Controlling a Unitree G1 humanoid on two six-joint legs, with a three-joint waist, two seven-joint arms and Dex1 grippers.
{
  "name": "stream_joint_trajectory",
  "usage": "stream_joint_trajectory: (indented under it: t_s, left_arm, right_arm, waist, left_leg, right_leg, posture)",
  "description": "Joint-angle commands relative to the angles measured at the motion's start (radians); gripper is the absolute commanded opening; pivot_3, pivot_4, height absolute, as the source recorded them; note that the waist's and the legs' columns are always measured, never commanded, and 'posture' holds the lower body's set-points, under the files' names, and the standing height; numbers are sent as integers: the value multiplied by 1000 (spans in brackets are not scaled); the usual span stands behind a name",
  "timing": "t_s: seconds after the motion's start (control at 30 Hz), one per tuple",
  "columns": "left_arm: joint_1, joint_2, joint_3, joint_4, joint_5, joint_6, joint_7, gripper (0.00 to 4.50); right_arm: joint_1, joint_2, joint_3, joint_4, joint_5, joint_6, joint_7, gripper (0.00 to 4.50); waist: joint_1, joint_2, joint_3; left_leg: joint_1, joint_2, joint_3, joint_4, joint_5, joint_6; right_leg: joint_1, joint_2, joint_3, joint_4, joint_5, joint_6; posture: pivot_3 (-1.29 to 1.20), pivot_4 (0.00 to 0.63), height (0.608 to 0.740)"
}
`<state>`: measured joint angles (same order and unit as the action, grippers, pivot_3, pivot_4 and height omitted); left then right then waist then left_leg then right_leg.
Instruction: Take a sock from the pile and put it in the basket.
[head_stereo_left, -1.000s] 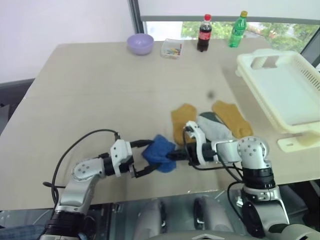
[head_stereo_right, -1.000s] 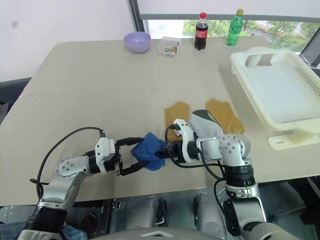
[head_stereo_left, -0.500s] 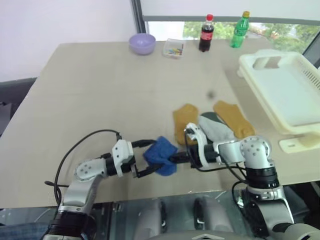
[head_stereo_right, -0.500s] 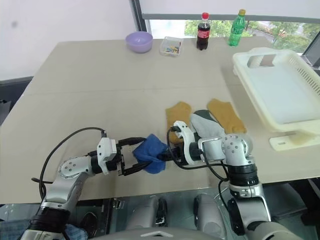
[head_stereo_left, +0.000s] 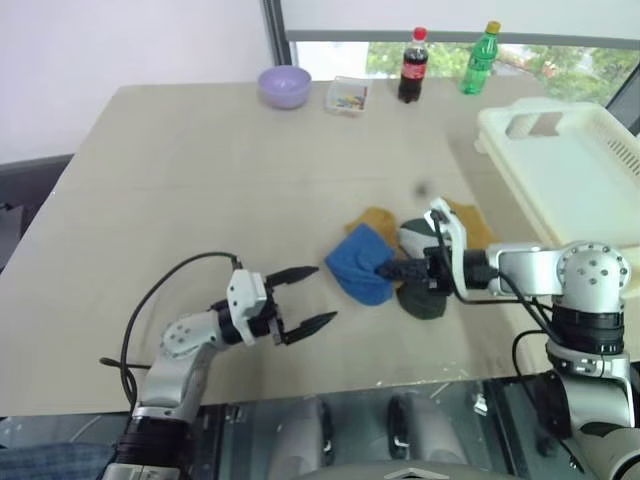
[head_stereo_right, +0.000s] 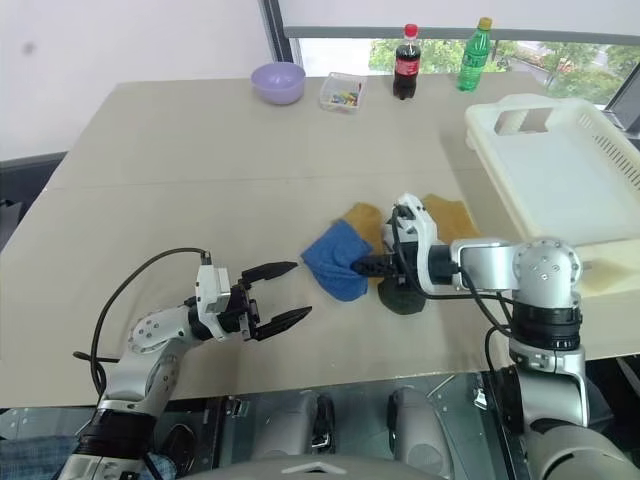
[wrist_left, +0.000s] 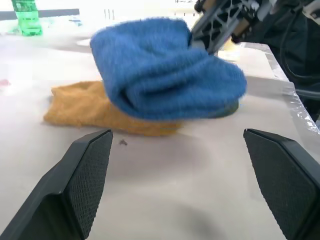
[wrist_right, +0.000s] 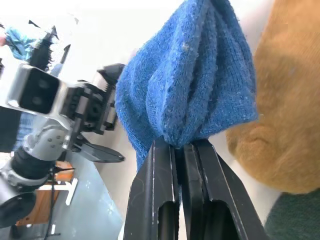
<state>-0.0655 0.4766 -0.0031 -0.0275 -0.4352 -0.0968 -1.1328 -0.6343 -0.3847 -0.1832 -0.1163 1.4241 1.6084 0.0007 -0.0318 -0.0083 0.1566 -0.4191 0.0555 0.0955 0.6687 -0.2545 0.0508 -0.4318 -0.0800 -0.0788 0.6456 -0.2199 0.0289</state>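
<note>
Blue sock (head_stereo_left: 360, 265) now hangs off the table, pinched at one bunched edge by the right gripper (head_stereo_left: 388, 268), fingers clamped tight on the fabric; the right wrist view shows the cloth squeezed between both pads. A second ago it sat lower and further left, close to the near edge, between the two grippers. It has since been carried up and right, over the pile (head_stereo_left: 425, 255).

Left gripper (head_stereo_left: 305, 297) is spread wide and holds nothing, level above the table, left of the sock and now well apart from it. Before, its fingers sat around the sock; so the handover is done and the right arm alone has the sock.

What shows of the pile: two mustard socks (head_stereo_right: 362, 217) just behind the held one, a dark green sock (head_stereo_left: 424, 299) under the right gripper, and a grey one (head_stereo_left: 413, 236) mostly hidden behind it.

Basket (head_stereo_left: 560, 180) sits at the far right, well apart from the sock, nothing seen inside. Judgement: grasp and lift done, transport right to the basket comes next, then release. Risk: thin edge grip, sock may slip in the swing.

Far edge: lilac bowl (head_stereo_left: 284, 86), small clear box (head_stereo_left: 345, 97), cola bottle (head_stereo_left: 411, 66), green bottle (head_stereo_left: 478, 45).
</note>
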Motion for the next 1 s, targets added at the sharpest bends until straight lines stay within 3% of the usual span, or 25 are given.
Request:
stream_joint_trajectory:
  t_s: [0.03, 0.37, 0.6, 1.0]
  left_arm:
    - [-39, -21, -21, -2, -1, -12, -2, 4500]
    - [-258, -130, -74, 109, 28, 81, 78, 4500]
    - [-457, -243, -141, 278, 75, 92, 73, 4500]
    - [-646, -382, -170, 492, 138, 31, 55, 4500]
  right_arm:
    - [-40, -52, -16, 24, 108, 2, -51, 68]
    - [-90, -383, -24, 168, 307, -90, -130, 68]
    - [-106, -573, -64, 287, 280, -143, -121, 68]
    - [-127, -675, -180, 504, 104, -199, -70, 68]
  waist:
    - [2, 0, 0]
    - [29, -2, 1]
    - [36, -2, 2]
    - [48, -3, 2]
  left_leg:
    - [0, 0, 0, 0, 0, 0]
    - [-4, -2, -1, 2, -1, 2]
    - [-7, -6, 0, 2, -1, 3]
    - [-12, -8, 1, 5, -1, 3]
  right_leg:
    - [0, 0, 0, 0, 0, 0]
    - [-1, -1, -2, -3, 1, 1]
    - [-1, -1, -2, -5, 1, 2]
    - [-3, -1, -4, -6, 2, 3]
  posture:
    - [0, 150, 733]
    - [0, 150, 733]
    - [0, 150, 733]
    - [0, 150, 733]
